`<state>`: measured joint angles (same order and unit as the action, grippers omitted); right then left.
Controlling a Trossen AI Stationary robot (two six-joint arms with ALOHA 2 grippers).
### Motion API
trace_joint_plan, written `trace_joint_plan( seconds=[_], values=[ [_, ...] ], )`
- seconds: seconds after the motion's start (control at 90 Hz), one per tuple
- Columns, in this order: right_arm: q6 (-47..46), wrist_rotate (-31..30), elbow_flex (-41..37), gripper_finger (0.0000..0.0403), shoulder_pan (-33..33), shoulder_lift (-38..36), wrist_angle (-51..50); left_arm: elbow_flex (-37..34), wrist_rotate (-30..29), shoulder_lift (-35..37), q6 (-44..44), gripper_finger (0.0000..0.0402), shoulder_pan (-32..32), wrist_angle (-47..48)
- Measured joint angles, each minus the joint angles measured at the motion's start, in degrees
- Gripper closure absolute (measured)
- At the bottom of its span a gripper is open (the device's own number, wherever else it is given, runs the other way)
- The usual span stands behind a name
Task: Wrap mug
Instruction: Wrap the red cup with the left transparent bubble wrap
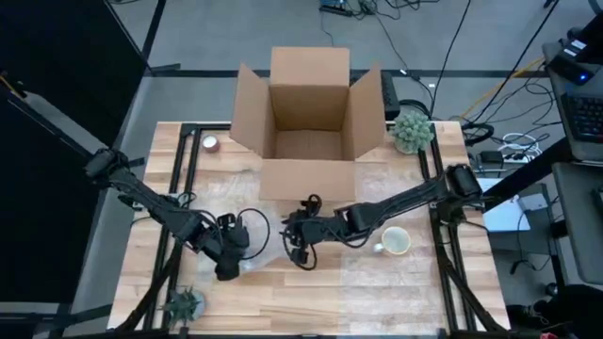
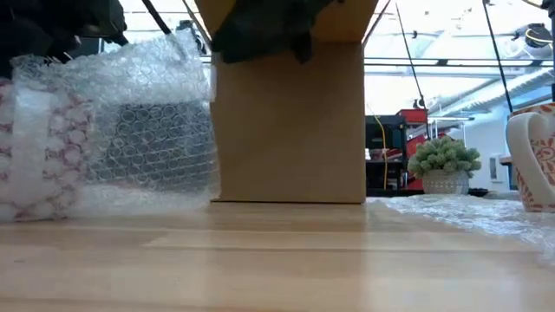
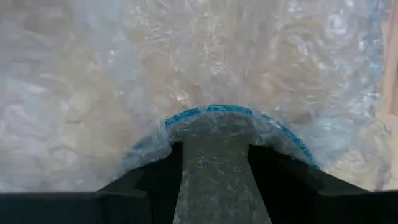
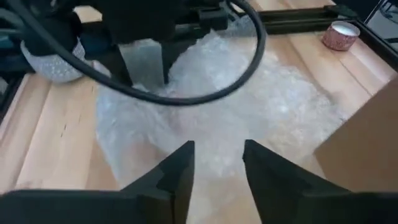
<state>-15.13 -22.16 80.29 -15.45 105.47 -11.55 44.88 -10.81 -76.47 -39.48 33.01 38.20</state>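
Crinkled clear bubble wrap [image 3: 205, 74] bunched between parted left pincer [image 1: 229, 266] fingers. Right pincer [image 4: 216, 163], fingers parted, hovers over sheet. Round white mug [image 1: 394, 241] behind it, unwrapped.

Pale wooden plank table [image 1: 377, 292] edged with black metal rails, set on a grey floor [image 1: 217, 38] strewn with black and yellow cables [image 1: 471, 56] at the far right. Dark panel [image 1: 57, 85] along the left side, and a second desk [image 1: 579, 207] with equipment at the right edge. Beyond the table at low level, bright daylight through a glazed ceiling [image 2: 451, 35] with thin dark frames, and red machinery [image 2: 408, 139] in the distance.
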Motion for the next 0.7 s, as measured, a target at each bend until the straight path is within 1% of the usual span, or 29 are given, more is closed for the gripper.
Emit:
trace_joint_plan(
  seconds=[0.167, 0.278, 0.322, 0.411, 0.544, 0.7],
  values=[
    [-4.58, 0.01, 0.0, 0.0241, -0.76, -2.99, -7.18, -0.03, -0.02, -0.02, -0.02, 0.0222, 0.0, 0.0],
    [-6.5, 0.58, 0.02, 0.0232, -2.41, -3.54, -8.24, -0.04, -0.1, -0.02, -0.01, 0.0222, 0.0, 0.0],
    [-6.79, 1.69, 0.02, 0.0229, -3.31, -3.26, -8.17, -0.04, -0.11, -0.04, -0.02, 0.0222, 0.0, 0.0],
    [-8.27, 1.78, 0.02, 0.0227, -5.38, -2.2, -7.75, -0.04, -0.14, -0.04, -0.02, 0.0222, 0.0, -0.03],
    [-9.57, 1.42, 0.02, 0.0228, -8.37, 1.62, -3.13, -0.07, -0.26, -0.07, -0.04, 0.0222, 0.0, -0.07],
    [-8.96, 1.16, 0.02, 0.0229, -11.04, 7.97, 6.72, -0.07, -0.37, -0.07, -0.06, 0.0221, 0.0, -0.07]
  ],
)
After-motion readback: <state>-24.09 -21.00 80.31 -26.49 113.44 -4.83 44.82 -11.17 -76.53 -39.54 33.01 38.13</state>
